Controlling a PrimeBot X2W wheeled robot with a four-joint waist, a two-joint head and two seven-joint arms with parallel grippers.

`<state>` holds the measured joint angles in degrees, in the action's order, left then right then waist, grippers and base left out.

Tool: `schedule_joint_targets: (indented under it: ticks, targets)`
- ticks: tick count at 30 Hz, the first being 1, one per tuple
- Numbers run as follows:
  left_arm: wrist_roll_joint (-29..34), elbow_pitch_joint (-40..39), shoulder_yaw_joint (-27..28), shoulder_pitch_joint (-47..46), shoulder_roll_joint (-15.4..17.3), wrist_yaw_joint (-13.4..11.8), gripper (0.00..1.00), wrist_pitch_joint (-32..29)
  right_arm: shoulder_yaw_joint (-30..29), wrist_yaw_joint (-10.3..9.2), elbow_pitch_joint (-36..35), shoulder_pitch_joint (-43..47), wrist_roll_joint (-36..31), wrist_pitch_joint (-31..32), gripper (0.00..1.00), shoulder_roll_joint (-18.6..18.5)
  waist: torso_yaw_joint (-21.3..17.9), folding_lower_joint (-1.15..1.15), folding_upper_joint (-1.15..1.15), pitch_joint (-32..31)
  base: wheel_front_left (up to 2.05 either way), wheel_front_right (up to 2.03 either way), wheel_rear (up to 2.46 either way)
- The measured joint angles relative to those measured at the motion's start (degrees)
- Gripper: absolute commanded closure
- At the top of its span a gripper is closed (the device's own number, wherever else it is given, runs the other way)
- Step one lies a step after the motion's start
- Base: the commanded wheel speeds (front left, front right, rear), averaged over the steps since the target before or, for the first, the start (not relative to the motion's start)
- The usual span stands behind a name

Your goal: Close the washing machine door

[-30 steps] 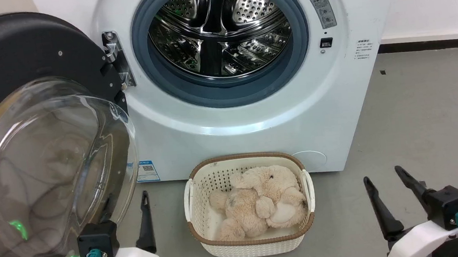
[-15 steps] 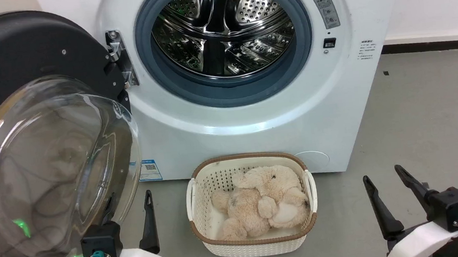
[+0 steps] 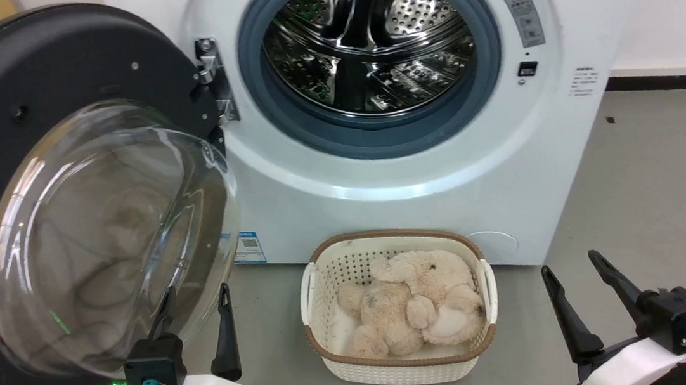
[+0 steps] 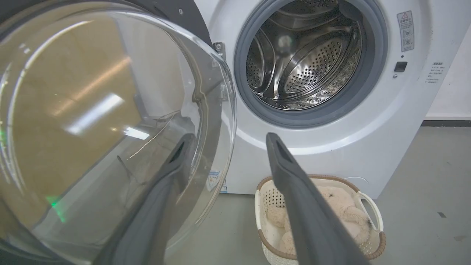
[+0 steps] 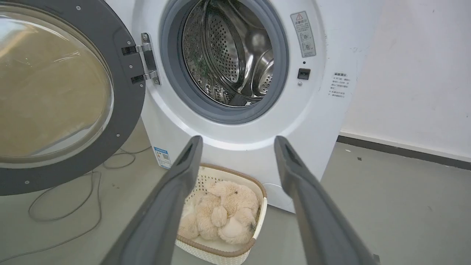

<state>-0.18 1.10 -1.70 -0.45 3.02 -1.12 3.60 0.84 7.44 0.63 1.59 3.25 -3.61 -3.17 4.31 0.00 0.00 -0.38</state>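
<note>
One finger of the left gripper [image 3: 196, 292] is crowded by the bulging glass of the open door [image 3: 49, 64]. To its right, the floor is blocked by a basket [image 3: 326, 271]. Bare floor [image 3: 634, 174] is seen ahead of the right gripper [image 3: 570, 262].

Warning triangle [image 5: 298, 16] atop grey label [image 5: 303, 34], washing machine [image 5: 235, 140] front (print illegible).

A laundry corner is suggested, perhaps in a test room rather than a home: a white washing machine [image 3: 417, 165] is stood on a bare grey floor [image 3: 648, 186] against a plain white wall [image 5: 404, 73], and a loose cable [image 5: 66, 213] is left trailing beside it.
</note>
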Motion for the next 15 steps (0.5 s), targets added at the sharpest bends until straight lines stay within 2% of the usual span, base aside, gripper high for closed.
schedule_joint_targets:
  ticks: [15]
  targets:
    - [-0.01,0.15,-0.79,0.27,0.38,-0.81,0.00,1.62,1.01,0.00,0.43,0.20,1.49,-1.68,0.00,0.00,5.91,0.00,0.00,-0.19,0.00,0.00,0.00]
